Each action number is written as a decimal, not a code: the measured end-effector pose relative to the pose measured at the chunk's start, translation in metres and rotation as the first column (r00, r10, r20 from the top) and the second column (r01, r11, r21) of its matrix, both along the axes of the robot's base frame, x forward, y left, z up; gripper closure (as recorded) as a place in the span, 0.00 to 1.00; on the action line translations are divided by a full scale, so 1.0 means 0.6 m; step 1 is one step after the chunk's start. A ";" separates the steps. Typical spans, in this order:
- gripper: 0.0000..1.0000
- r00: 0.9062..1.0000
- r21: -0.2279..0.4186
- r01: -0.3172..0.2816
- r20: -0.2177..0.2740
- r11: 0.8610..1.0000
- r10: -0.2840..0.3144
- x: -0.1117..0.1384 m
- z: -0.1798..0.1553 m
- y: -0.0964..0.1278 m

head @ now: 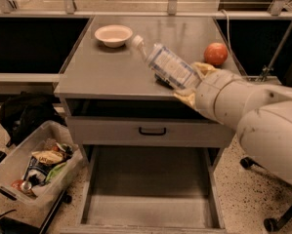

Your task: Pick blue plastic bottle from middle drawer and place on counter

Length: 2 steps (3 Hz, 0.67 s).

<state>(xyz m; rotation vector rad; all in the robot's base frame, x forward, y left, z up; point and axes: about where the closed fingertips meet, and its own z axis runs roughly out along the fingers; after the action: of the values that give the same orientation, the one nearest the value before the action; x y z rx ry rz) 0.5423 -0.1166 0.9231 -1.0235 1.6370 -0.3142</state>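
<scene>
The blue plastic bottle [166,64], clear with a pale blue-and-white label and a white cap, is held tilted above the counter [101,67], cap pointing up-left toward the bowl. My gripper [190,84] is shut on the bottle's base end, over the counter's front right part, with the white arm [253,116] coming in from the right. The middle drawer [150,189] stands pulled open below, its grey floor bare. The blue drink can is hidden behind the bottle and gripper.
A white bowl [113,35] sits at the counter's back left. An orange fruit [216,53] sits at the back right. A shut drawer front with a black handle [152,130] is above the open drawer. A bin of snacks [35,167] stands on the floor at left.
</scene>
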 end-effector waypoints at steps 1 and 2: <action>1.00 0.997 0.020 0.011 0.073 1.000 -0.012 0.016 0.073 -0.005; 1.00 0.997 0.022 0.009 0.079 1.000 -0.011 0.018 0.078 -0.004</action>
<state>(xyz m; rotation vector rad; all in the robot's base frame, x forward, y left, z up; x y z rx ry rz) 0.5530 -0.1188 0.9702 -0.9750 1.5720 -0.3387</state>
